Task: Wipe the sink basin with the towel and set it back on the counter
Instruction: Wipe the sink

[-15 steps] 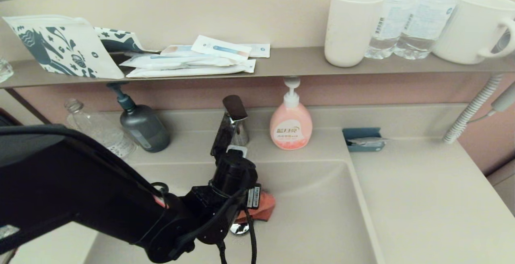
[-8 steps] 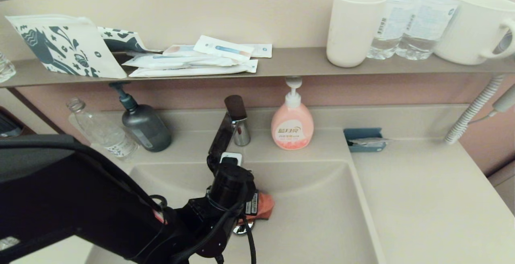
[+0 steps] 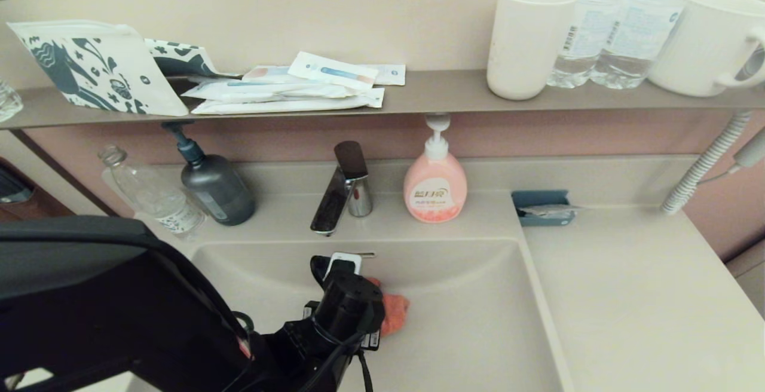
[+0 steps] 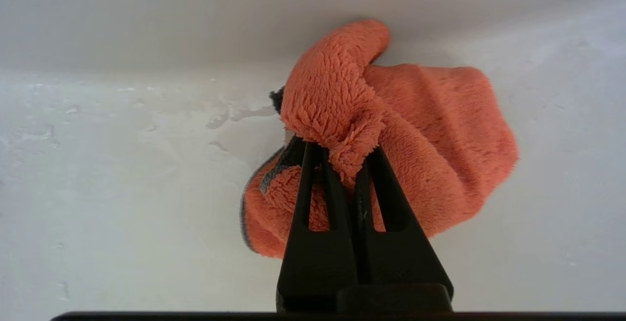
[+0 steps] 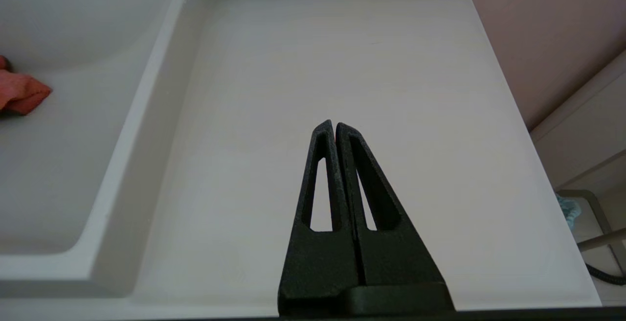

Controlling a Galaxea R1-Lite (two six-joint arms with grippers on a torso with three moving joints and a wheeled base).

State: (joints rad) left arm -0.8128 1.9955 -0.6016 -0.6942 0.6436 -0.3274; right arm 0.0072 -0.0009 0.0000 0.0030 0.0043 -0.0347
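Note:
The orange-red towel (image 3: 394,313) lies bunched on the floor of the beige sink basin (image 3: 478,320), close to its back wall. My left gripper (image 4: 342,152) is shut on a fold of the towel (image 4: 440,140), which presses against the wet basin (image 4: 122,189). In the head view the black left wrist hides the fingers and the drain plug. My right gripper (image 5: 334,124) hovers shut and holding nothing over the flat beige counter (image 5: 367,66) right of the basin (image 5: 58,164). A corner of the towel (image 5: 19,96) shows in that view. The counter (image 3: 627,296) is bare.
Behind the basin stand the chrome faucet (image 3: 340,192), a pink soap bottle (image 3: 434,186), a dark pump bottle (image 3: 212,186) and a clear bottle (image 3: 152,195). A blue tray (image 3: 542,207) sits at the counter's back. The shelf (image 3: 418,96) above carries cups, bottles and packets.
My left wrist has pulled back toward me and lower into the basin, uncovering the faucet and hiding the drain plug. The towel stays gripped, almost in the same spot.

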